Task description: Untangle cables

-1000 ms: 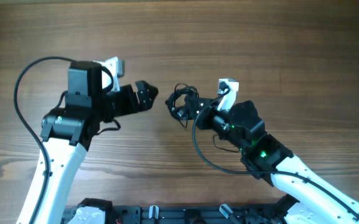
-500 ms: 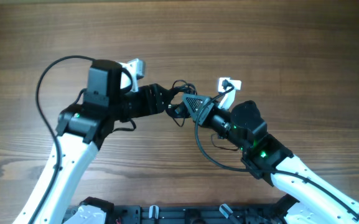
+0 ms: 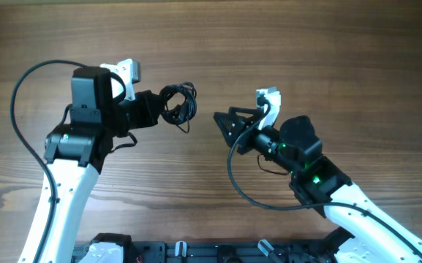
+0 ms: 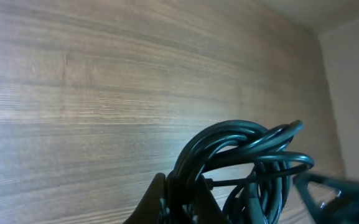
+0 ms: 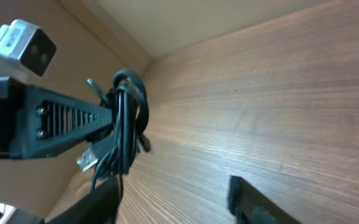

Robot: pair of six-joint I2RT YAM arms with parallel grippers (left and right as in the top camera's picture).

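Observation:
The cables (image 3: pixel 179 103) are a small knot of thin black loops, and my left gripper (image 3: pixel 164 108) is shut on them at the left of centre. In the left wrist view the fingers (image 4: pixel 195 200) pinch one side of the cables (image 4: pixel 247 146), whose loops fan out to the right. My right gripper (image 3: pixel 221 126) stands open and holds nothing, a short gap to the right of the knot. In the right wrist view the cables (image 5: pixel 127 115) hang from the left gripper (image 5: pixel 107 123), beyond my right gripper (image 5: pixel 173 200). A small plug end (image 5: pixel 87 160) dangles below.
The wooden table (image 3: pixel 306 44) shows in all views. Thick black robot wires (image 3: pixel 243 191) loop beside the left arm (image 3: pixel 19 109) and under the right arm. A black rail (image 3: pixel 196 252) runs along the table's front edge.
My left gripper reached right to the knot, shut on it and drew it back left. My right gripper, shut on the knot before, opened and let it go.

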